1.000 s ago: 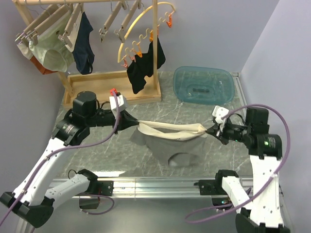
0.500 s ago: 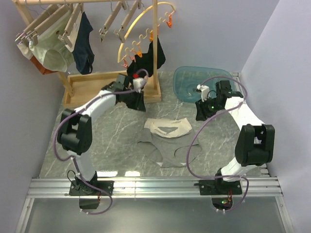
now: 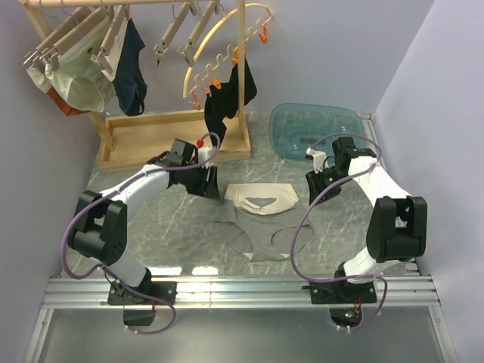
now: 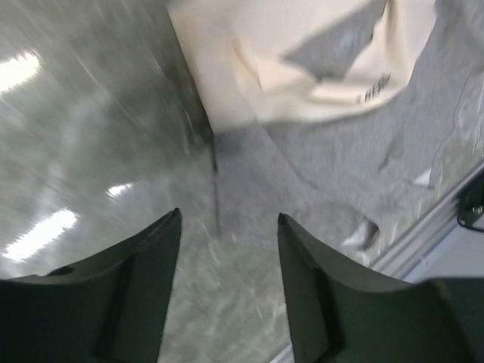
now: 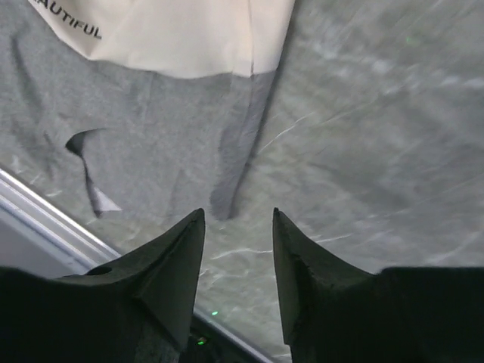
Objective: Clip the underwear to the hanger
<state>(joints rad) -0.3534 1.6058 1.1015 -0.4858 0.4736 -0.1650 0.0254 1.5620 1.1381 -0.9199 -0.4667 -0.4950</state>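
Note:
The underwear [image 3: 261,219], grey with a cream waistband, lies flat on the marble table, also seen in the left wrist view [image 4: 333,144] and right wrist view [image 5: 151,128]. My left gripper [image 3: 210,184] hovers just off its left edge, open and empty [image 4: 228,219]. My right gripper [image 3: 311,184] hovers off its right edge, open with nothing between its fingers [image 5: 238,213]. Empty light wooden clip hangers hang on the rack at the back; the hanger [image 3: 181,32] nearest the yellow one has its clips hanging free.
The wooden rack's base [image 3: 151,132] stands at the back left, carrying pale green briefs [image 3: 79,85], navy briefs [image 3: 132,68] and a yellow curved hanger [image 3: 219,47] with a black garment [image 3: 225,106]. A blue plastic basin [image 3: 316,132] sits back right. An aluminium rail [image 3: 242,291] runs along the near edge.
Both grippers, earlier shut on the waistband ends and stretching it between them, have opened. The underwear now lies on the table. The left gripper has come down beside the garment.

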